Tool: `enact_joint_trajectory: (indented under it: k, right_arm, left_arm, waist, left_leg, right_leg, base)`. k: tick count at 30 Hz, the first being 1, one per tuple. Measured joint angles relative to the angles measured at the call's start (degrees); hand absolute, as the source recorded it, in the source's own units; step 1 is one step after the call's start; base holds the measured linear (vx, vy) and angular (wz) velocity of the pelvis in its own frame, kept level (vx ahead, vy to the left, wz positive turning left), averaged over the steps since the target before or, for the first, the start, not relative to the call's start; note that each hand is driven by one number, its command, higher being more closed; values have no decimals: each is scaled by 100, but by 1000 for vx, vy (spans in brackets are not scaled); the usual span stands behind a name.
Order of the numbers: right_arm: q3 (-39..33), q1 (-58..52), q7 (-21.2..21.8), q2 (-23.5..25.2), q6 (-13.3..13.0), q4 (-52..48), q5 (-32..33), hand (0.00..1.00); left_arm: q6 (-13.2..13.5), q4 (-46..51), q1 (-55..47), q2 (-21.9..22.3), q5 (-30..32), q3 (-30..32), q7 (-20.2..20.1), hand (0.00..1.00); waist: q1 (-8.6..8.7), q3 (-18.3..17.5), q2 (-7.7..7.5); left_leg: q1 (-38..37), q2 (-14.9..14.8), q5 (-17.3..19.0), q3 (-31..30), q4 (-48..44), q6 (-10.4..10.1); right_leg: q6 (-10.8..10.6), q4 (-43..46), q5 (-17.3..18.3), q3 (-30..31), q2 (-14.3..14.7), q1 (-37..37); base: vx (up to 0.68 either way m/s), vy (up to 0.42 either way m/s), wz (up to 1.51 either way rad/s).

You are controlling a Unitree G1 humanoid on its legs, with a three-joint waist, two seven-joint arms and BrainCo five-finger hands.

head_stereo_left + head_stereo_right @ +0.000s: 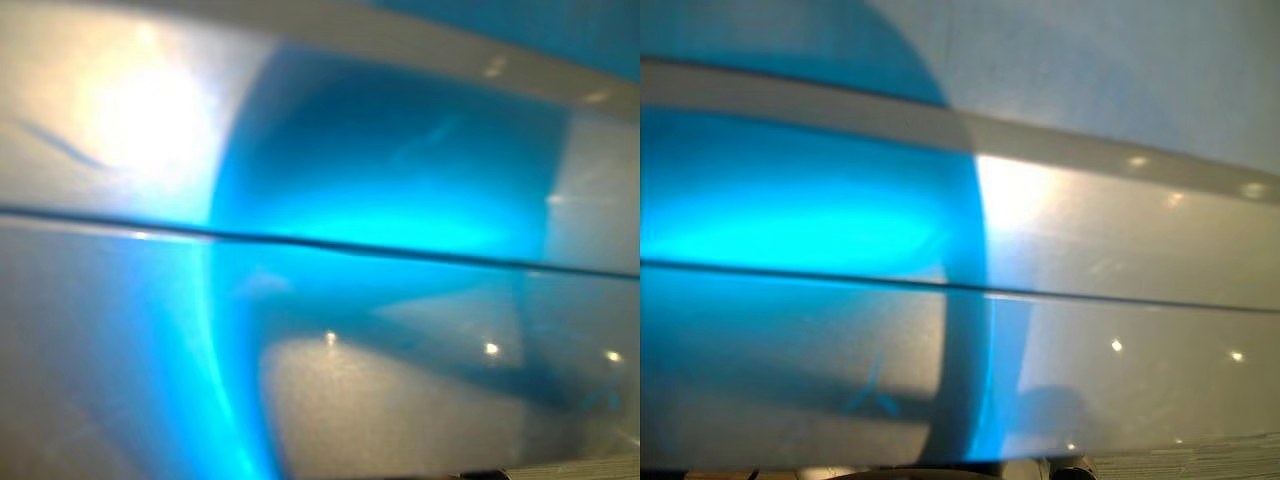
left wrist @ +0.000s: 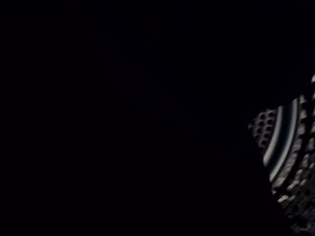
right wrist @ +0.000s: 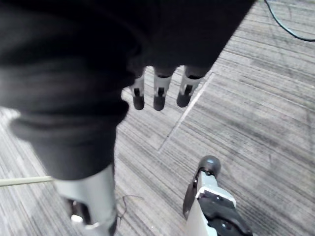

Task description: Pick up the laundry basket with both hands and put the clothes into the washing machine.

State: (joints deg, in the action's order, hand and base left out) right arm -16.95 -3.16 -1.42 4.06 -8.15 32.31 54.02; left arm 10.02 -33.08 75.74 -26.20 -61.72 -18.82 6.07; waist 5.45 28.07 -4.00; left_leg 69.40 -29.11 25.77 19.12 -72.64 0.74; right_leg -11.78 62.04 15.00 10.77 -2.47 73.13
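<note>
The washing machine's silver-grey casing [image 1: 400,330] is right up against the eye views, with a dark seam [image 1: 320,243] running across it and blue light reflected on it. Its perforated metal drum [image 2: 283,142] shows in a narrow strip in the left wrist view. A black mass hides the rest of that view, and I cannot tell my left hand apart from it. My right hand [image 3: 158,93] hangs over the grey carpet [image 3: 256,113]. Its fingers are straight, its thumb [image 3: 209,167] is held apart, and it holds nothing.
The grey striped carpet [image 1: 1200,462] shows as a thin strip below the machine's casing. A pale line [image 3: 189,113] crosses the carpet under my right hand. A thin white strip [image 3: 24,181] lies on the floor nearby.
</note>
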Motion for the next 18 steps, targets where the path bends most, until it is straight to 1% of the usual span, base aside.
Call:
enact_joint_trajectory:
  k: [1,2,4,6,7,8,9,10,11,12,13,14,15,16,17,18]
  right_arm:
    - [-1,0,22,-8,0,-1,0,0]
    - [-3,0,45,-24,-1,-1,0,0]
    - [-2,-1,52,-8,-1,25,2,0]
    - [-41,-3,51,-23,-19,72,7,0]
    - [-59,-3,49,-23,-30,101,11,0]
    - [-116,-7,49,-20,-55,134,11,0]
    - [-128,-23,47,-29,-128,196,10,0]
    - [-128,-44,50,-36,-194,219,11,0]
    - [-128,-94,52,-76,-299,231,45,0]
    - [-127,-98,51,-128,-325,236,69,0]
    - [-120,-60,67,-239,-346,214,190,0]
    - [-117,-51,92,-288,-374,201,242,0]
    - [-114,-35,210,-409,-442,79,392,0]
    - [-110,-9,299,-507,-467,-6,503,0]
    - [-104,12,315,-547,-483,-25,523,0]
    - [-95,54,370,-605,-502,-37,635,0]
  left_arm:
    - [-9,-28,28,-19,24,-43,-7,100]
    - [-22,-206,90,-133,188,-157,-12,100]
    - [-27,-457,198,-285,296,-189,47,100]
    - [-2,-458,330,-429,731,-261,286,100]
    - [32,-438,418,-499,1074,-328,451,100]
    - [45,-259,516,-594,1897,-384,917,100]
    - [38,23,531,-742,3259,-633,1616,100]
    - [-109,201,539,-820,4250,-812,2089,100]
    - [-518,585,587,-1049,6251,-1338,2931,100]
    - [-703,705,645,-1145,7145,-1678,3260,100]
    - [-941,725,675,-1230,8311,-1991,3441,100]
    - [-1033,716,690,-1246,8738,-2062,3420,100]
    - [-1209,630,737,-1252,9604,-2131,3263,100]
    - [-1261,415,789,-1250,10035,-2133,3100,100]
    - [-1294,292,812,-1249,10135,-2132,3024,100]
    - [-1451,-53,890,-1220,10255,-2095,2850,100]
  waist:
    - [-2,6,-12]
    - [1,12,-22]
    - [17,43,-82]
    - [27,62,-119]
    - [23,99,-144]
    - [22,183,-147]
    - [29,186,-150]
    - [25,187,-151]
    - [17,187,-151]
    - [-7,187,-151]
    - [-19,187,-152]
    - [-22,187,-152]
    - [-12,187,-151]
    - [-4,187,-152]
    - [-1,187,-152]
    - [-4,187,-152]
  left_leg:
    - [-15,-1,4,44,0,8]
    - [-66,-38,29,178,-1,46]
    - [-152,-95,40,351,25,65]
    - [-158,-128,58,466,48,81]
    - [-157,-132,59,506,49,80]
    - [-150,-139,57,531,49,97]
    - [-103,-136,53,542,48,105]
    - [-75,-134,48,552,48,116]
    - [2,-115,34,538,44,142]
    - [49,-109,6,507,41,191]
    - [76,-106,-1,441,22,203]
    - [86,-110,-2,426,20,203]
    - [111,-121,-15,413,21,222]
    - [133,-125,-21,387,21,227]
    - [143,-130,-27,374,22,221]
    - [153,-148,-42,373,35,197]
  right_leg:
    - [-20,-17,-29,41,10,12]
    - [-45,-98,-123,142,43,30]
    - [-65,-234,-267,261,92,39]
    - [-28,-336,-332,356,130,86]
    - [13,-358,-377,373,125,118]
    - [22,-390,-431,383,123,128]
    - [37,-392,-447,383,111,179]
    - [38,-391,-454,378,94,215]
    - [25,-379,-477,352,34,292]
    - [5,-373,-490,336,28,319]
    - [-13,-361,-501,282,19,304]
    - [-13,-360,-502,263,19,303]
    - [-6,-359,-504,227,21,308]
    - [12,-360,-511,202,25,311]
    - [23,-363,-517,193,29,313]
    - [47,-373,-535,179,41,329]
  base:
    - [-49,63,-25]
    - [-88,77,-33]
    - [-101,72,-31]
    - [-70,43,-18]
    - [-72,58,-13]
    - [-75,67,-9]
    - [-65,65,-4]
    - [-26,49,0]
    - [-1,46,2]
    - [12,52,4]
    - [15,40,3]
    - [13,29,6]
    - [8,24,4]
    - [7,22,3]
    - [0,0,0]
    - [0,0,0]
